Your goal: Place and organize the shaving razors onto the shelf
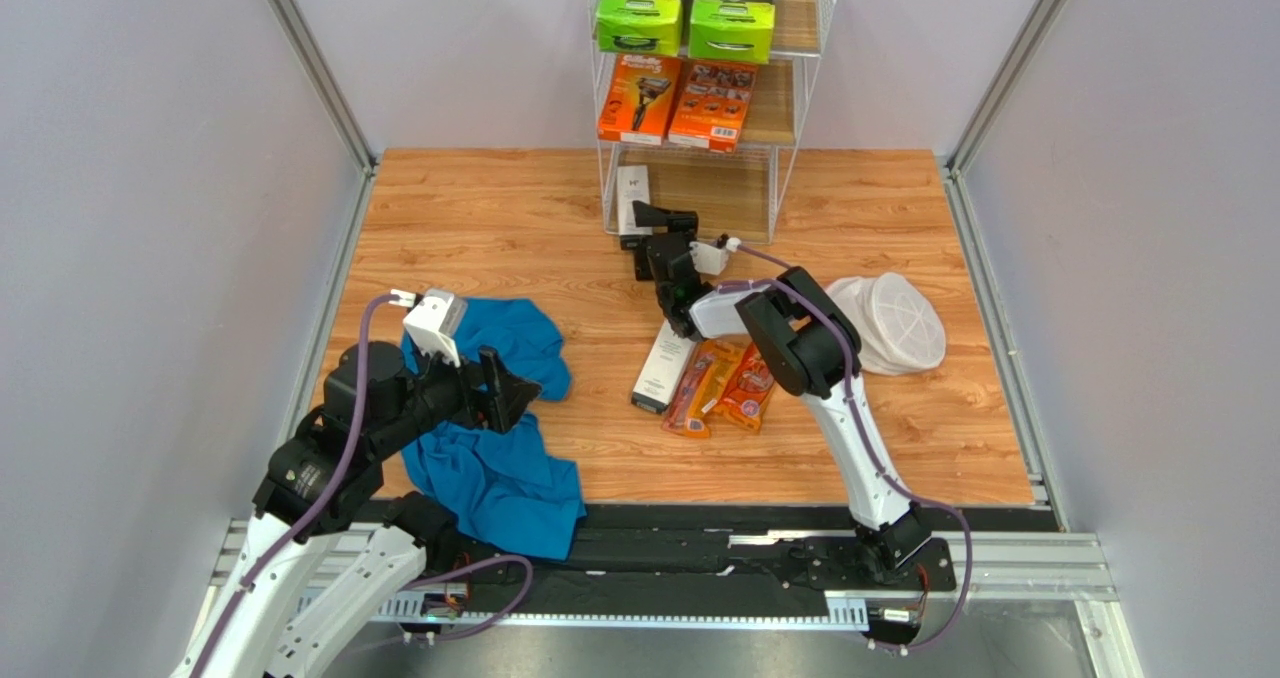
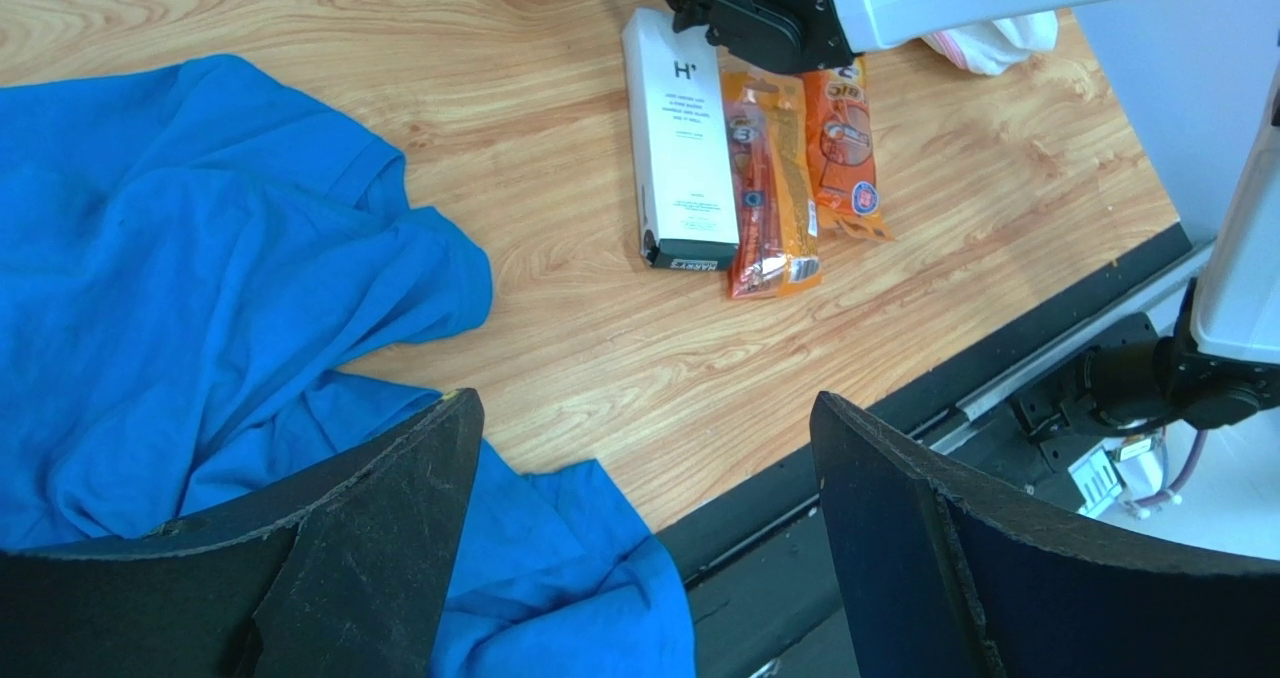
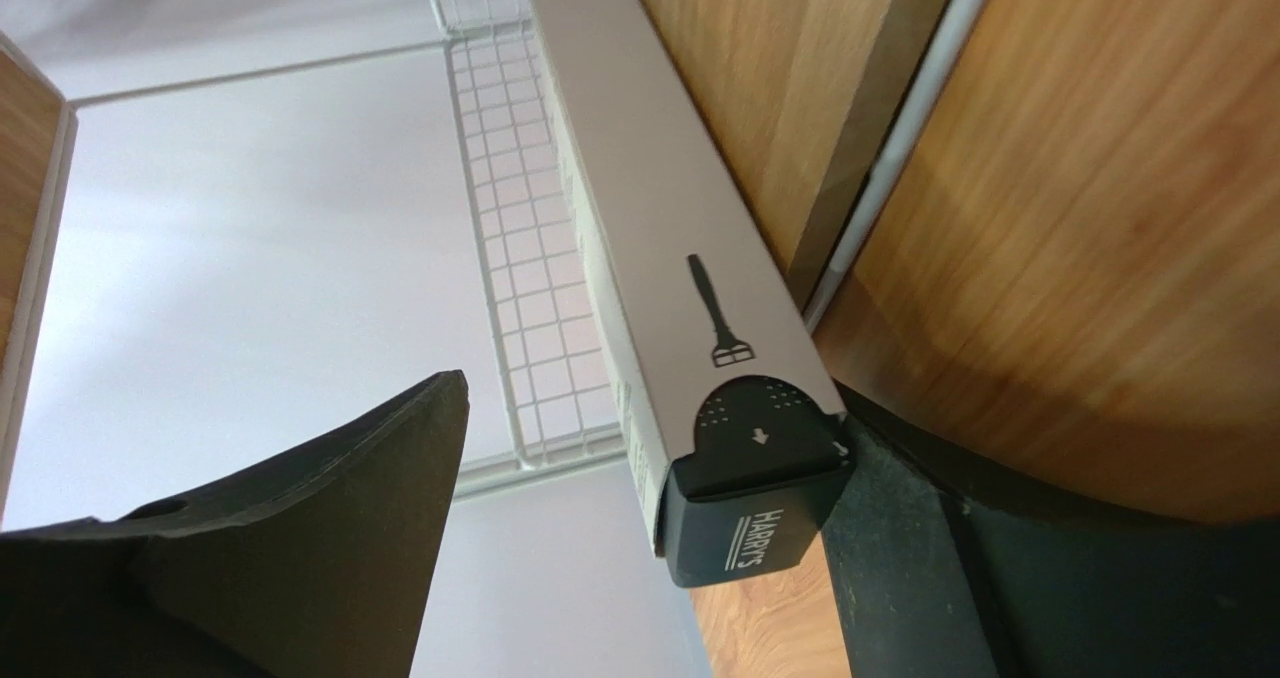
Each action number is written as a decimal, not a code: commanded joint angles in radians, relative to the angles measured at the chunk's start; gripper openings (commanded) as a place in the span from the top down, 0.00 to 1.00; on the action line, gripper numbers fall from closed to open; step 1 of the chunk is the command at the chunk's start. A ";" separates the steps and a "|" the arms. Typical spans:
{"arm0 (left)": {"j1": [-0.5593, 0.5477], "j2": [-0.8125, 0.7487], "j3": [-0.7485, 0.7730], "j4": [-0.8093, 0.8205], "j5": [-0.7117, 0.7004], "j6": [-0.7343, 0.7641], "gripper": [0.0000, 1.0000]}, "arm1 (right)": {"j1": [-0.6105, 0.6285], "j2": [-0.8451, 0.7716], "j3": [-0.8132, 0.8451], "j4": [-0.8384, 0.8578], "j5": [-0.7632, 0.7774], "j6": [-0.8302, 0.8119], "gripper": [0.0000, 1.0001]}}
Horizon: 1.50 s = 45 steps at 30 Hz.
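The shelf (image 1: 769, 105) already carries five packs. Two black boxes with lime-green ends (image 1: 637, 21) sit side by side on its top tier. Two orange boxes (image 1: 639, 98) stand side by side on the middle tier. One slim white box (image 3: 661, 258) lies at the left of the bottom tier, close by the wire-grid side.

The right gripper (image 1: 657, 228) is at the front of the shelf's bottom tier. Its jaws are spread wide. One finger is at that box's black end and the other is well clear of it, so nothing is clamped.

Three packs lie on the table (image 1: 496, 213) in front of the shelf. These are a second slim white box (image 2: 679, 138) and two orange blister packs (image 2: 769, 183), all close together.

The left gripper (image 2: 643, 408) hangs well in front of the shelf and to its left. Its fingers are apart and hold nothing, above one crumpled blue cloth (image 1: 496, 453). One round white mesh item (image 1: 894, 323) lies in front of the shelf to its right.
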 commanded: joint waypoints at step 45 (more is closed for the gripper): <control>0.002 -0.012 -0.005 0.036 0.015 0.013 0.12 | -0.013 -0.140 -0.027 -0.380 -0.239 -0.002 0.11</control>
